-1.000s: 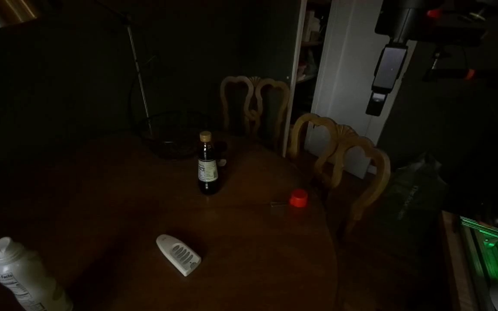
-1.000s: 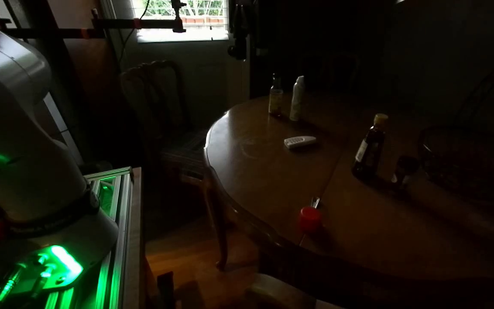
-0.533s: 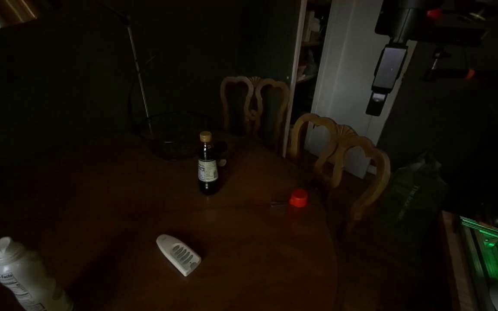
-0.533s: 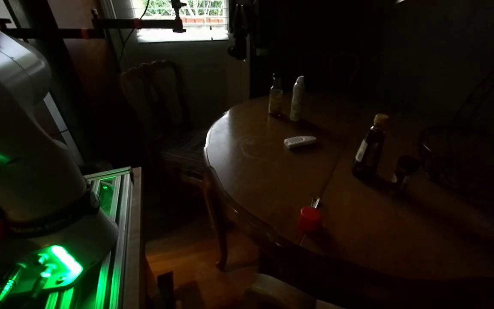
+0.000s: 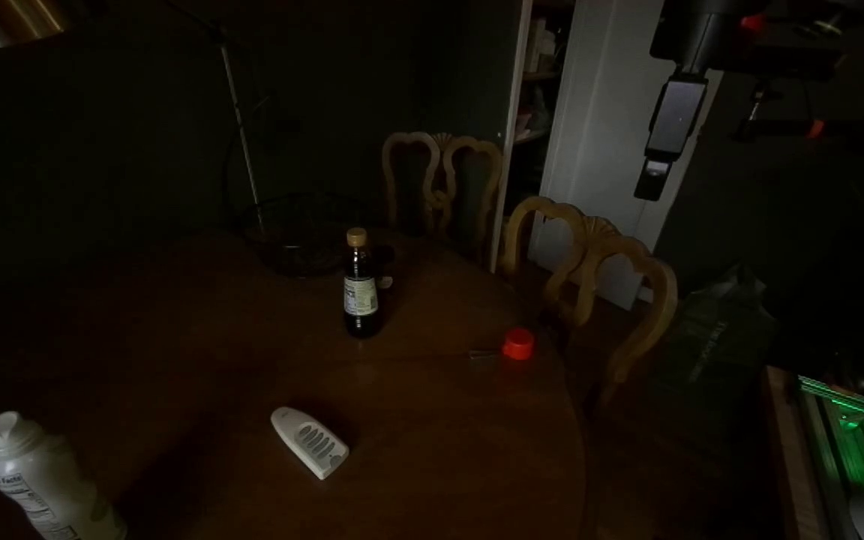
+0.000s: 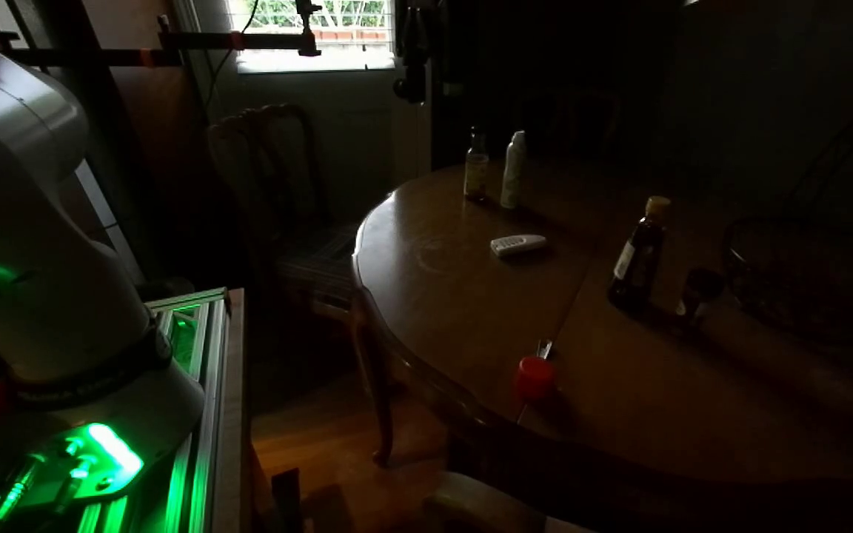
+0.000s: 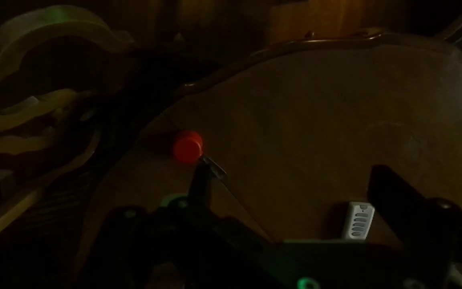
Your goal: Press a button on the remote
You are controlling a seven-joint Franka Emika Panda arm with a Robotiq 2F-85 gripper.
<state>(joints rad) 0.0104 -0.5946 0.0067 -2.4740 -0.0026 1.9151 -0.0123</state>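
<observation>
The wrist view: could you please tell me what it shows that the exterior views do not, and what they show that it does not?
Only the wrist view shows clearly that the gripper is open, its jaws apart.
Only the exterior views show the tan-capped dark bottle and, dimly, the wire basket.
All share the white remote, the small red cylinder, the wooden table and at least one wooden chair.

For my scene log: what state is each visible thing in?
Hand, open, holding nothing.
Remote, lying flat, face up.
Dark bottle, upright, capped.
White bottle, upright.
Yellow-labelled bottle, upright.
Small container, upright, lid unclear.
Red piece, which way up unclear.
Base light, glowing green.
Blinds, slats open.
Lamp, apparently unlit.
</observation>
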